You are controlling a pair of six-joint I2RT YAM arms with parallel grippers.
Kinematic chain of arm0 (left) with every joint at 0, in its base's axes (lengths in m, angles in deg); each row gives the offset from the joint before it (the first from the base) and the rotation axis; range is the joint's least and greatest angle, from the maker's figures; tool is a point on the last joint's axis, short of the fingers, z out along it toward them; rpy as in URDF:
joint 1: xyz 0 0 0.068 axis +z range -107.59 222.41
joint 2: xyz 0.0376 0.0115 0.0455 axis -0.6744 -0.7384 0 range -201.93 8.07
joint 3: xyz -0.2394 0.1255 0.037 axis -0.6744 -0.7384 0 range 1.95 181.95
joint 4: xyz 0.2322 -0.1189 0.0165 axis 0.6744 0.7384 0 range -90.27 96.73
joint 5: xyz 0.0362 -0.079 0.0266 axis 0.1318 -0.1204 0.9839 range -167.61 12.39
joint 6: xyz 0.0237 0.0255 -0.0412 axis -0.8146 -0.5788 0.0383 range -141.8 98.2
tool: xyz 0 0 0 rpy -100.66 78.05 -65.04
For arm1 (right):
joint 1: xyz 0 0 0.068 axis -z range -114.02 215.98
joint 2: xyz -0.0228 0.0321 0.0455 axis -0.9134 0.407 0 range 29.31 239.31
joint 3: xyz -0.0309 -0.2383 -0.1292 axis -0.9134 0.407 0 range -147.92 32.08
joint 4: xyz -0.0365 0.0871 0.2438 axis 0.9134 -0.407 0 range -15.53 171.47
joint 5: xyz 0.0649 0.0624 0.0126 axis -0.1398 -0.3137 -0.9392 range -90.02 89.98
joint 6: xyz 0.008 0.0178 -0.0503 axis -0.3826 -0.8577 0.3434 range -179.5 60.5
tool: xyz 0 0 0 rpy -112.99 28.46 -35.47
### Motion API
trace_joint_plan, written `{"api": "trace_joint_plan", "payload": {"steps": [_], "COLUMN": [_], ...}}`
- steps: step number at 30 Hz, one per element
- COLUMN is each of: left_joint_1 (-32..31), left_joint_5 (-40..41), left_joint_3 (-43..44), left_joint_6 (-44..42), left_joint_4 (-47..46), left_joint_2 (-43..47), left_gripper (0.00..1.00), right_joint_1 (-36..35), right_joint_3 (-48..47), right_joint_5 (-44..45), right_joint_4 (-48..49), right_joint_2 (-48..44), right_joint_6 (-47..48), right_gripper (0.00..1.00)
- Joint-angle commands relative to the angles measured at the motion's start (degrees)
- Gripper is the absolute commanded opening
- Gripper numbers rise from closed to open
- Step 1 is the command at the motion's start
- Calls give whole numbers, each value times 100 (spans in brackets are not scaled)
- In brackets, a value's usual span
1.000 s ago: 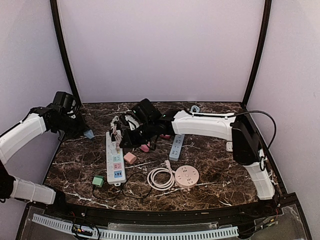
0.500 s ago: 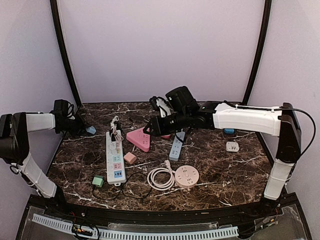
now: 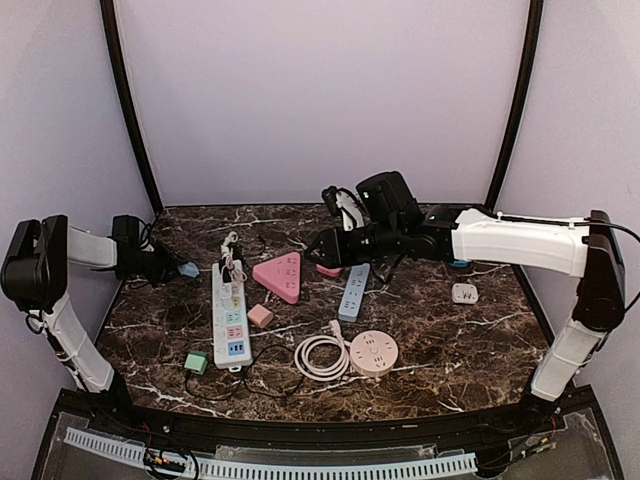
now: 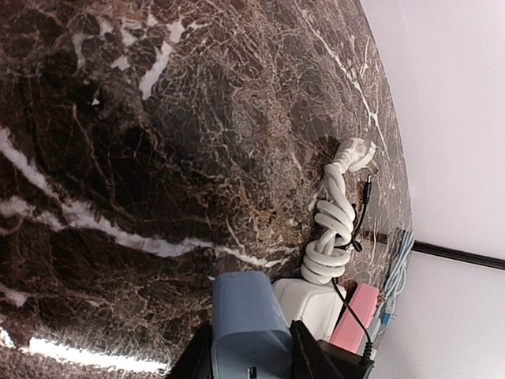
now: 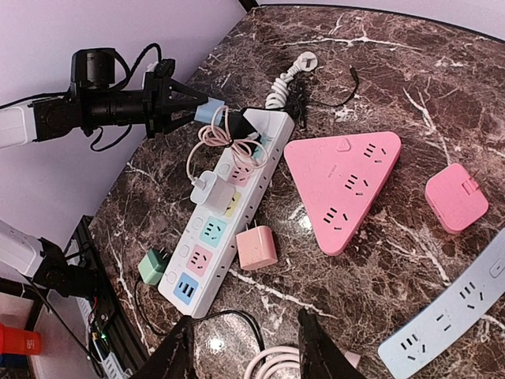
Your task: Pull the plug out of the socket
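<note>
My left gripper (image 3: 176,268) is opening around a light blue plug (image 3: 189,268) at the table's left edge, just left of the far end of the white power strip (image 3: 230,310). In the left wrist view the blue plug (image 4: 248,328) sits between my fingers, clear of the strip's end (image 4: 312,304). In the right wrist view the strip (image 5: 229,213) carries a white plug (image 5: 211,188) with a pink cable and a black plug (image 5: 256,122). My right gripper (image 3: 325,245) is open and empty, held above the table's middle; it also shows in the right wrist view (image 5: 246,355).
A pink triangular socket (image 3: 279,275), pink cube adapter (image 3: 260,315), green adapter (image 3: 196,362), blue strip (image 3: 353,291), pink plug (image 3: 329,270), coiled white cable (image 3: 321,355) and round socket (image 3: 374,353) lie around the strip. A bundled white cord (image 4: 335,213) lies near the strip's far end.
My right arm has swung right and back, away from the strip, uncovering the pink triangular socket. My left arm has lowered and stretched out, with the blue plug staying near the left edge.
</note>
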Motion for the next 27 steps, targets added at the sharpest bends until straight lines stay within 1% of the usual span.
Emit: {"api": "trace_joint_plan", "payload": {"steps": [1,5,10,13,19,22,27], "left_joint_1": [45,47,47,43,-36,-325,-914], "left_joint_5": [-94,8,136,302,566,827,1535], "left_joint_3": [-192,-251,-352,-417,-510,-496,-421], "left_joint_6": [58,-19,-82,-164,-495,-666,-897], "left_joint_4": [-184,-10,196,331,953,1419,2070], "left_joint_2": [18,16,134,351,915,1338,1833], "left_gripper": [33,40,47,51,61,65,68], "right_joint_1": [24,24,28,24,24,24,24], "right_joint_3": [100,105,114,114,81,25,-61], "right_joint_5": [24,-9,-13,-18,-33,-64,-148], "right_joint_4": [262,274,268,271,288,292,322], "right_joint_2": [-102,-78,-42,-17,76,164,291], "right_joint_6": [-69,-82,-91,-98,-99,-89,-100], "right_gripper": [42,42,42,42,42,44,48]}}
